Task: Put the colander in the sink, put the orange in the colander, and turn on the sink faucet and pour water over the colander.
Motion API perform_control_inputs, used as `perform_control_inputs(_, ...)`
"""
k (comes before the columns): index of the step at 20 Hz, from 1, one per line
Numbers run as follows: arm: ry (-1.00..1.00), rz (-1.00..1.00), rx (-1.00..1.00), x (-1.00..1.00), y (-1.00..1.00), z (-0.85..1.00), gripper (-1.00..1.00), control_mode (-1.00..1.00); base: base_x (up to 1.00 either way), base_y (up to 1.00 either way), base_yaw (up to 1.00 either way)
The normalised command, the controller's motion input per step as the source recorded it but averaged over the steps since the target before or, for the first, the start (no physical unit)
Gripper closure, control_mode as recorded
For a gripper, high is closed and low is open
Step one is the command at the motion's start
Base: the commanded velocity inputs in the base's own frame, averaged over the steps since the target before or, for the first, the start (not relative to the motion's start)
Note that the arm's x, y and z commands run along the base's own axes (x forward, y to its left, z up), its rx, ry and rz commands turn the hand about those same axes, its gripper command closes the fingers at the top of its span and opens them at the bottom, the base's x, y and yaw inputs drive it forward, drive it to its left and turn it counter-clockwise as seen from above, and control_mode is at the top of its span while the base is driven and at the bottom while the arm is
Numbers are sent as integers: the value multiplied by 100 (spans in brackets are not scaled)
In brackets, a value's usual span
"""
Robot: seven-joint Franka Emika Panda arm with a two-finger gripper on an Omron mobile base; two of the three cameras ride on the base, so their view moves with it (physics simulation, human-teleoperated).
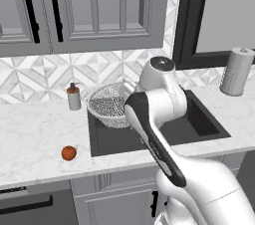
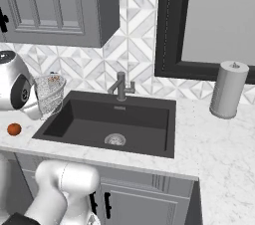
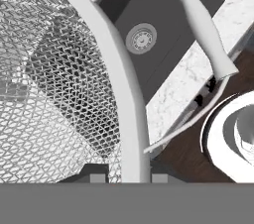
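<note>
The white marble desk (image 1: 35,134) frames the large rectangular dark grey-black sink (image 2: 129,119), whose round silver drain (image 2: 115,139) lies bare on the basin floor. Behind the basin stands the short dark grey metal sink faucet (image 2: 121,86), its spout angled over the sink. The round silvery-white perforated mesh colander (image 1: 110,105) is tilted and lifted above the sink's left end — not resting on the basin floor. In the hand view the fingers (image 3: 124,177) are clenched on the colander's white rim, one tip on each side of it. The small round orange-red orange (image 1: 68,153) sits on the desk left of the sink, well apart from the colander.
</note>
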Motion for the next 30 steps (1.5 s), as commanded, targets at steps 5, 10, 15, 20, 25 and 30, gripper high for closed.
perform_control_inputs(5, 0, 21, 0, -46, -100, 20, 100, -100, 0, 0, 0)
perform_control_inputs(10, 0, 24, 0, -45, -100, 9, 100, -100, 0, 0, 0)
perform_control_inputs(15, 0, 24, 0, -29, -100, 6, 100, -100, 0, 0, 0)
perform_control_inputs(20, 0, 20, 3, -3, -100, 5, 100, -100, 0, 0, 0)
perform_control_inputs(25, -6, 4, 11, 16, -100, 2, 100, -100, 0, 0, 0)
perform_control_inputs(30, 6, -2, 2, 49, -80, 0, 100, -100, 0, 0, 0)
